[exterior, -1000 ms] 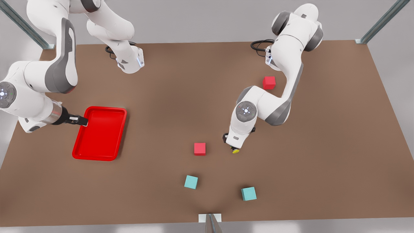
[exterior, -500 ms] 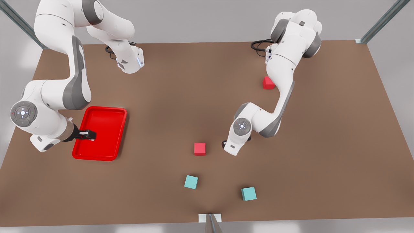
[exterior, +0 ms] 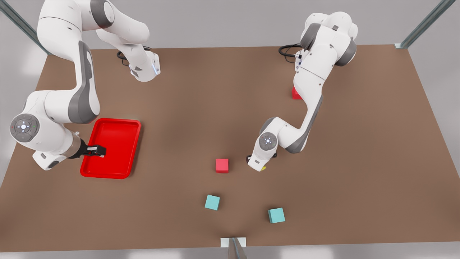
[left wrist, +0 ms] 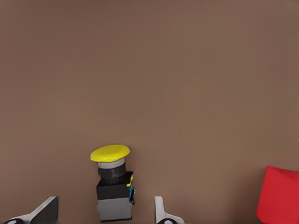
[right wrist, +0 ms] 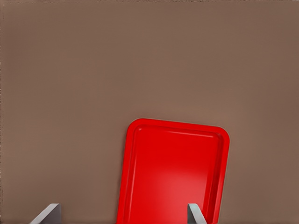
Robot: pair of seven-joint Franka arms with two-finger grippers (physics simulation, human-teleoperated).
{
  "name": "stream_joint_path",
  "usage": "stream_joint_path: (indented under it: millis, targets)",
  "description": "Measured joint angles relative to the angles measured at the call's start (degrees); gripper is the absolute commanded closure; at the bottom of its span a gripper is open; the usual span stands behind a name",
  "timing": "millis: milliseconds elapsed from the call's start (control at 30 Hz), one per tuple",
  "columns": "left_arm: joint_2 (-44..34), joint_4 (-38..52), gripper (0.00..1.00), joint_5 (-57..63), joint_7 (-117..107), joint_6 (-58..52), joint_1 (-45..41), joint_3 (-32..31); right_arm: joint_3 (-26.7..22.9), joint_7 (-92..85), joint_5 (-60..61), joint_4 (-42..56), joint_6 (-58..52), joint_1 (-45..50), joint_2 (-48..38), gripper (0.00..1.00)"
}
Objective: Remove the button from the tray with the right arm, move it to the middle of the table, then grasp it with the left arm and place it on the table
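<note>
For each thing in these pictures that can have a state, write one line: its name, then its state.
button: lying on its side on the table, between open fingers, ungripped
tray: nothing in it
left gripper: open, around the button
right gripper: open, over the tray

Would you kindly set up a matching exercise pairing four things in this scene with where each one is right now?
Things:
1. button
2. tray
3. right claw
4. left claw

Places:
A. open over the tray's edge
B. open on either side of the button
C. on the table at the front view's left
D. lying on its side on the table between two open fingers

Pairs: 1-D, 2-C, 3-A, 4-B
</note>
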Motion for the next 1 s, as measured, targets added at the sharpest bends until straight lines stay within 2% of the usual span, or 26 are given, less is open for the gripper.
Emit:
stream_joint_path:
  millis: [367,833,867,1000]
  targets:
    - [3.0,0.0,0.0,0.0,0.7,2.2,0.2,0.1,0.0,-0.7,0.6,0.1,0.3,-0.1,0.1,0.0]
    - [3.2,-0.9,0.01,0.1,0.4,2.8,-0.3,0.1,-0.1,-1.2,1.1,0.5,0.3,-0.2,0.1,0.0]
    - [3.2,-0.9,0.17,0.1,0.3,2.8,-0.3,0.1,-0.1,-1.2,1.1,0.5,0.3,-0.1,0.1,0.0]
    - [3.2,-0.8,0.47,0.1,0.2,2.9,-0.2,0.1,-0.2,-1.3,1.1,0.5,0.3,-0.2,0.1,0.0]
